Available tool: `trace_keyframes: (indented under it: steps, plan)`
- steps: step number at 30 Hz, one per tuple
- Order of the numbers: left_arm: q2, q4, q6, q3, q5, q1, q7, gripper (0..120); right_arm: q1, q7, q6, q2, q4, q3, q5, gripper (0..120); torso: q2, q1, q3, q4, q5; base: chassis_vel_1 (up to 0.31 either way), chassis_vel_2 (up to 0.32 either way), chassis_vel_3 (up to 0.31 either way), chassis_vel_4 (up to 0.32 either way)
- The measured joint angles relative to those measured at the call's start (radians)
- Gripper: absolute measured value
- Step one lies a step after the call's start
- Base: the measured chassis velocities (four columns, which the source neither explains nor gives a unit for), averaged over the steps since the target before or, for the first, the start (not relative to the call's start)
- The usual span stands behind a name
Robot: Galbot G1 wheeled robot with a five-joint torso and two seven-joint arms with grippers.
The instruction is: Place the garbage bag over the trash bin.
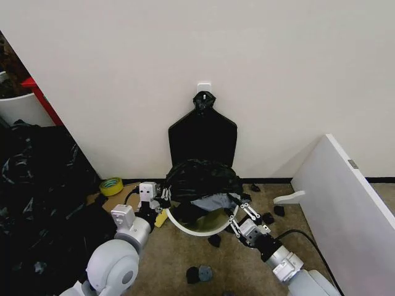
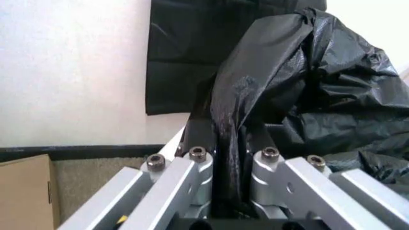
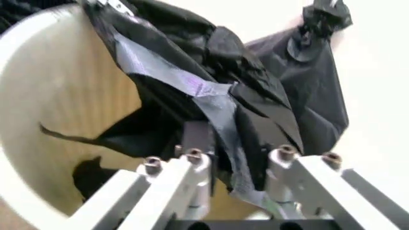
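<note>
- A carpeted floor [image 1: 179, 259] is bounded by a white wall [image 1: 185, 55] behind and a leaning white board [image 1: 345, 197] on the right; open carpet lies in front.
- The trash bin [image 1: 185, 225] stands near the wall, apparently tilted with its mouth toward the robot.
- The garbage bag [image 1: 200, 179] is draped over the far rim, stretched across between the grippers.
- The left gripper [image 1: 164, 198] is clamped on the bag's left edge, the right gripper [image 1: 237, 213] is still closing on its right.

White arms, silver bolted linkages

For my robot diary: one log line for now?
left gripper: shut on garbage bag | right gripper: closing on garbage bag | bag over trash bin far rim
</note>
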Motion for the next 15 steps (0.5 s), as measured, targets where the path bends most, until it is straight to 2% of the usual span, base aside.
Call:
trace_keyframes:
  steps: [1, 4, 11, 14, 15]
  plan:
    - [0.000, 0.001, 0.001, 0.000, 0.000, -0.001, 0.000, 5, -0.001, -0.008, 0.023, 0.001, -0.009, 0.000, 0.006, 4, 0.000, 0.000, 0.000, 0.0000, 0.0000, 0.000, 0.000, 0.000, 0.000]
    - [0.001, 0.005, 0.002, 0.000, 0.000, -0.002, 0.000, 5, -0.002, -0.026, 0.059, 0.003, -0.024, -0.001, 0.018, 0, 0.000, 0.000, 0.000, 0.0000, 0.0000, 0.000, 0.000, 0.000, 0.000]
    - [0.001, 0.008, 0.003, -0.001, -0.002, -0.005, -0.001, 5, 0.007, -0.078, 0.197, 0.012, -0.077, -0.015, 0.068, 0, 0.000, 0.000, 0.000, 0.0000, 0.0000, 0.000, 0.000, 0.000, 0.000]
    - [0.001, 0.006, 0.007, -0.008, -0.018, -0.007, -0.005, 5, 0.020, -0.199, 0.329, 0.017, -0.133, -0.010, 0.121, 0, 0.000, 0.000, 0.000, 0.0000, 0.0001, 0.000, 0.000, 0.000, 0.000]
    - [0.001, 0.002, 0.011, -0.011, -0.029, -0.008, -0.008, 5, 0.025, -0.276, 0.373, 0.020, -0.158, -0.004, 0.158, 0, 0.000, 0.000, 0.000, 0.0001, 0.0000, 0.000, 0.000, 0.000, 0.000]
